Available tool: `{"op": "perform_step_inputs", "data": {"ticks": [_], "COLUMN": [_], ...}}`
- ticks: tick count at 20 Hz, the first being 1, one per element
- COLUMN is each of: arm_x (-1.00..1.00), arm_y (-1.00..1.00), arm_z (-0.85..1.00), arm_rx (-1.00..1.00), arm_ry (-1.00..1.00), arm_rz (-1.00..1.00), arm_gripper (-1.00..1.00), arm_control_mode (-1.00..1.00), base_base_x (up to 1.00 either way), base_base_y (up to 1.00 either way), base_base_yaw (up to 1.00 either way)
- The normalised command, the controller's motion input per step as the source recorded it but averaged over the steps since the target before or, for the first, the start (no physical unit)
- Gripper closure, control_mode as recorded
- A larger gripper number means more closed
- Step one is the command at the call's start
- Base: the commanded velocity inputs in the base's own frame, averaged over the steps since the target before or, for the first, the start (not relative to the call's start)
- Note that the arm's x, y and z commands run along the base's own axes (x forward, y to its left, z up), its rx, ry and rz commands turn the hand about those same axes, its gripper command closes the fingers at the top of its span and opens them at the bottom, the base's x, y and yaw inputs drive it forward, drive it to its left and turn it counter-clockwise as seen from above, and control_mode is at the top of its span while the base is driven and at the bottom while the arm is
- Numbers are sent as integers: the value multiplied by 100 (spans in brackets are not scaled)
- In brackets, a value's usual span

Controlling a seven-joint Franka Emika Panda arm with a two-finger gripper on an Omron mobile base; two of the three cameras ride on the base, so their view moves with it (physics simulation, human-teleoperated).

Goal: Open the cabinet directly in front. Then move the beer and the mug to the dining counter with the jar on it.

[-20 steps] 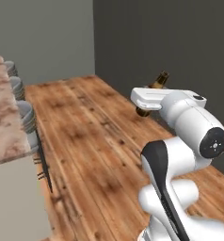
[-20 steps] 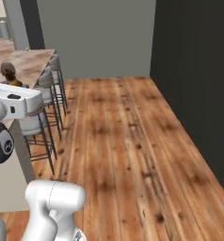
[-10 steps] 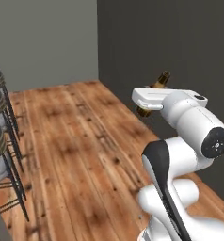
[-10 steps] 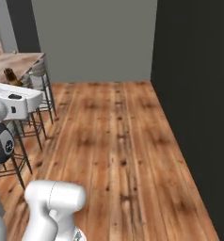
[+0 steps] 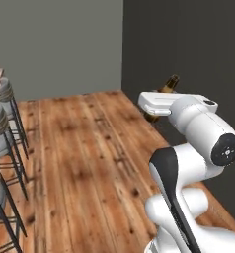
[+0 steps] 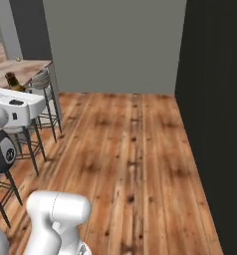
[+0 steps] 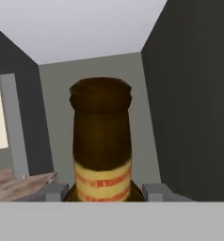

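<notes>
The pincer (image 7: 104,192) is clenched on the beer (image 7: 102,146), whose brown neck rises upright between the two grey fingertips (image 7: 55,192), with the yellowish label band just above them. In the left base view the beer (image 5: 170,85) protrudes beyond the white hand, carried well above the wooden floor (image 5: 90,158) and near a dark wall (image 5: 188,54). In the right base view the beer (image 6: 13,81) sits atop the hand, with the round grey stools (image 6: 41,82) just beyond it alongside the edge of the dining counter tabletop (image 6: 13,72).
</notes>
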Motion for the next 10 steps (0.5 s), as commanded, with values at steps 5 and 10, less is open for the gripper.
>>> {"op": "perform_step_inputs", "data": {"ticks": [5, 10], "arm_x": [0, 0], "arm_y": [0, 0], "arm_z": [0, 0], "arm_rx": [0, 0], "arm_ry": [0, 0], "arm_rz": [0, 0], "arm_gripper": [100, 100], "arm_control_mode": [100, 100], "base_base_x": [100, 100], "base_base_y": [-3, -4], "base_base_yaw": [29, 36]}}
